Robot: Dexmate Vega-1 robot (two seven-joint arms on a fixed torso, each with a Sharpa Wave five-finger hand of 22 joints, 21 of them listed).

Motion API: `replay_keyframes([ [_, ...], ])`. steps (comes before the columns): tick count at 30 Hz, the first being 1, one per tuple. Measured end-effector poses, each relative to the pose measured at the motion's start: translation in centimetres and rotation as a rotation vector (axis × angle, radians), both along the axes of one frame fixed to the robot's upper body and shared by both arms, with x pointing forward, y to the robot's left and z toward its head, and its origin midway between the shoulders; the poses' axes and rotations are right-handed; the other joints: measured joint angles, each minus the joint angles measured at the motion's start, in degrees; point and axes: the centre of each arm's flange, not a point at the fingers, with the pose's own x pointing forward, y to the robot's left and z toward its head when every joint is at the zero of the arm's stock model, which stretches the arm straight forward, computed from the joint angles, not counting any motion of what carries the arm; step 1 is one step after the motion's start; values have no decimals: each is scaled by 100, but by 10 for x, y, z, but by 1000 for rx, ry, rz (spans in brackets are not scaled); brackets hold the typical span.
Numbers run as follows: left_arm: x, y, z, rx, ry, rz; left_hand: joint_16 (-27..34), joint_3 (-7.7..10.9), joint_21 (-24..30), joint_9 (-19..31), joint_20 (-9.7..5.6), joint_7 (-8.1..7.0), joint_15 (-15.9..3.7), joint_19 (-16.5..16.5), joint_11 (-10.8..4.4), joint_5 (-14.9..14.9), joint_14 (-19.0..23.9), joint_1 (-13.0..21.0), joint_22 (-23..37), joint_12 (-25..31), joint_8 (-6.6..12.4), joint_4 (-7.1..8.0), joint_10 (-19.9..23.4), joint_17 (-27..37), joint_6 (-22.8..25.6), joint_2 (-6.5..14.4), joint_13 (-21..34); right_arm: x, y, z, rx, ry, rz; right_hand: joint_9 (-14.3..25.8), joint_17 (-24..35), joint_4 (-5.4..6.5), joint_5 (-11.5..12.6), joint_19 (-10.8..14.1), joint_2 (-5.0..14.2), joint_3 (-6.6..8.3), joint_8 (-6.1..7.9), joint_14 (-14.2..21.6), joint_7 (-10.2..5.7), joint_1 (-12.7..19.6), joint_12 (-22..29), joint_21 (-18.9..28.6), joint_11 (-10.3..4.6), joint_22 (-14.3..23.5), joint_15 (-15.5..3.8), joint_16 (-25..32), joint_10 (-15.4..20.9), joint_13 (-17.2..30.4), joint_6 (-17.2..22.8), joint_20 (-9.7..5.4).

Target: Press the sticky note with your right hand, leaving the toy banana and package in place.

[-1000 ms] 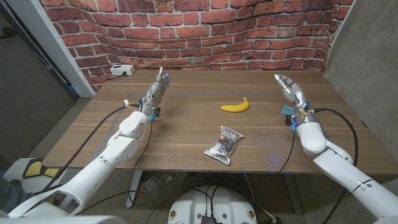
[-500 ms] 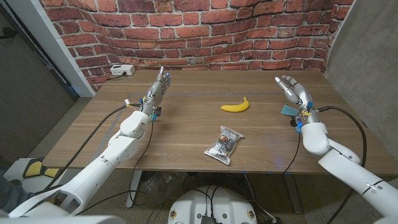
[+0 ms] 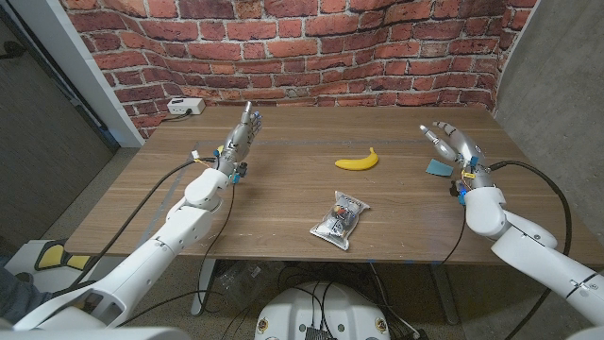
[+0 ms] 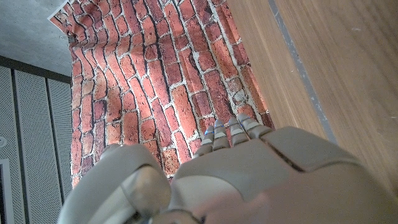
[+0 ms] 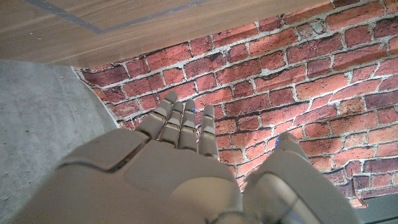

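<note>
Right hand (image 3: 457, 144) hovers with fingers spread and empty, just beside the blue sticky note (image 3: 437, 167), which lies right of the package (image 3: 340, 219) and toy banana (image 3: 358, 161). Approach step; next, lower onto the note. Left hand (image 3: 240, 138) waits open.

No readable text anywhere.
The package (image 3: 340, 219), near the table's (image 3: 283, 203) front edge, carries dark printing too small and blurred to make out; the blue sticky note (image 3: 437, 167) near the right edge, the banana (image 3: 357, 161) mid-table and the white box (image 3: 185, 107) at the far left corner show no lettering, numbers or signs that can be read.
</note>
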Motion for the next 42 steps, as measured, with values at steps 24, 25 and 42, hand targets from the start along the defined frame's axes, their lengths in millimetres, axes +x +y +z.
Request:
replay_keyframes([
  [24, -8, -7, -10, 1, 7, -8, -23, 0, 0, 30, 53, -31, 0, -11, -31, 0, 0, 36, 0, 0, 0, 0, 30, 0, 30, 36, 0, 7, 7, -19, -203, 63, -277, 0, -1, 49, 22, -276, 82, -49, -72, -287, 10, -160, -111, -128, -65, 29, -9, -66, -224, 0, -57, 63],
  [25, -8, -7, -10, 1, 7, -8, -23, 0, 0, 30, 53, -31, 0, -11, -31, 0, 0, 36, 0, 0, 0, 0, 30, 0, 30, 36, 0, 8, 5, -20, -203, 70, -285, 0, -1, 65, 22, -312, 82, -65, -72, -324, 9, -160, -118, -133, -44, 29, 5, -66, -258, 0, -57, 84],
  [42, -8, -7, -10, -5, 3, -12, -22, 0, 0, 29, 74, -62, -32, -32, -54, -30, 32, 75, 0, -44, -21, 0, 53, 0, 61, 75, 0, 20, 2, -25, -176, 212, -320, 0, -16, 58, 45, -1327, 95, -186, -178, -1332, -371, -383, -291, -232, 0, 29, 513, -111, -1211, -17, -311, 931],
])
